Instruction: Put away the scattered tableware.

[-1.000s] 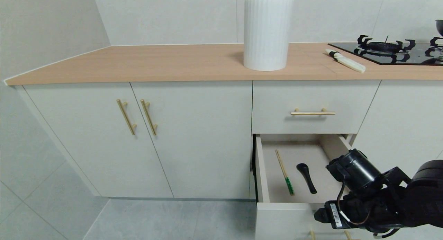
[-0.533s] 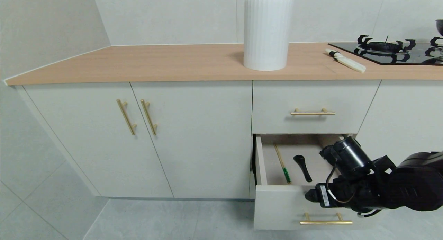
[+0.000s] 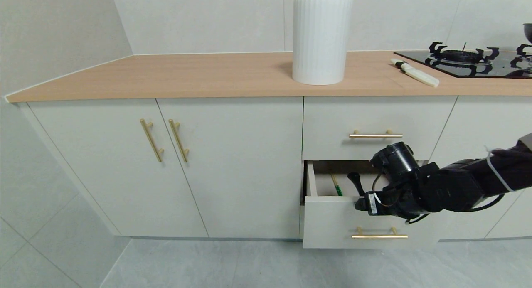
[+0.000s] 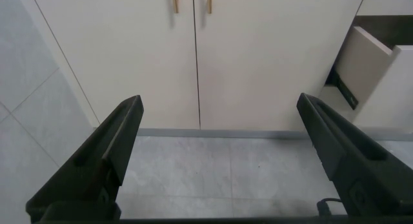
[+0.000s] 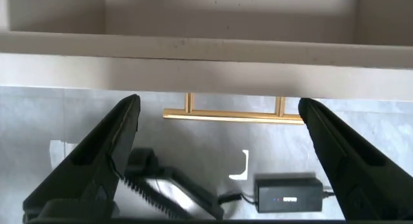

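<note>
Head view: drawer (image 3: 332,221) pushed partway in; right hand (image 5: 217,106) wide, left hand (image 4: 219,102) wide.

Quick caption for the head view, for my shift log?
Right gripper at the top edge of the partly open lower drawer, chopsticks and black spoon inside.

Black right arm (image 3: 457,192) has a cylindrical housing (image 3: 395,159), white label (image 3: 371,198), thin cable (image 3: 377,183), zip tie (image 3: 494,171), wedge-fingered tool (image 5: 218,102).
</note>
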You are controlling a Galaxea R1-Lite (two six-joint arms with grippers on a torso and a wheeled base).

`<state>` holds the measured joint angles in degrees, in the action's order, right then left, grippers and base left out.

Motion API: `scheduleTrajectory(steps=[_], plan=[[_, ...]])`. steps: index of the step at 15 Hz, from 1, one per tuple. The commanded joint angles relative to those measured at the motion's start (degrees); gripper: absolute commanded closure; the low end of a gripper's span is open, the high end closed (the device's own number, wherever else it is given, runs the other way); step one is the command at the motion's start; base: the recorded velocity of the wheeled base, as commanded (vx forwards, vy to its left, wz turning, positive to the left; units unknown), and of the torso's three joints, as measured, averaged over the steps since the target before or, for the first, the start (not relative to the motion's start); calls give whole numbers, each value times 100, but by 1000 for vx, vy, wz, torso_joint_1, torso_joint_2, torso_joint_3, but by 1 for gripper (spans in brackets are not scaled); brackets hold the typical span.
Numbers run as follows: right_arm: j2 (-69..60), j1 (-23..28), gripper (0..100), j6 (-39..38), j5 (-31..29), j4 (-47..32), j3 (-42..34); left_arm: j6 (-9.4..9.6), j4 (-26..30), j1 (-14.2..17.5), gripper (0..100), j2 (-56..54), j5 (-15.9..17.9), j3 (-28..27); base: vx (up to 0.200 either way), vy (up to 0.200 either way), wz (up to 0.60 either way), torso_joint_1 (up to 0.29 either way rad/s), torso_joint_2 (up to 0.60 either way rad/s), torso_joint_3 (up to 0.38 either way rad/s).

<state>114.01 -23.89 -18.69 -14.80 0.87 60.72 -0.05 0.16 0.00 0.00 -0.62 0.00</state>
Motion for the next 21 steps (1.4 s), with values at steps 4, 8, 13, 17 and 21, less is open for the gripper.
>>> scheduleTrajectory(steps=[4, 8, 13, 17, 21], plan=[[755, 333, 0, 208, 12, 54, 1038, -4, 2, 0, 0, 0, 1, 0, 0, 0, 0, 0, 0, 0], [1001, 429, 0, 199, 12, 362, 1179, -4, 2, 0, 0, 0, 1, 0, 0, 0, 0, 0, 0, 0], [1343, 588, 0, 199, -5, 1346, 1038, -4, 2, 0, 0, 9, 1, 0, 0, 0, 0, 0, 0, 0], [1537, 675, 0, 208, -23, 2005, 950, 5, 2, 0, 0, 9, 1, 0, 0, 0, 0, 0, 0, 0], [1792, 737, 0, 208, -23, 2612, 959, -4, 2, 0, 0, 0, 1, 0, 0, 0, 0, 0, 0, 0]])
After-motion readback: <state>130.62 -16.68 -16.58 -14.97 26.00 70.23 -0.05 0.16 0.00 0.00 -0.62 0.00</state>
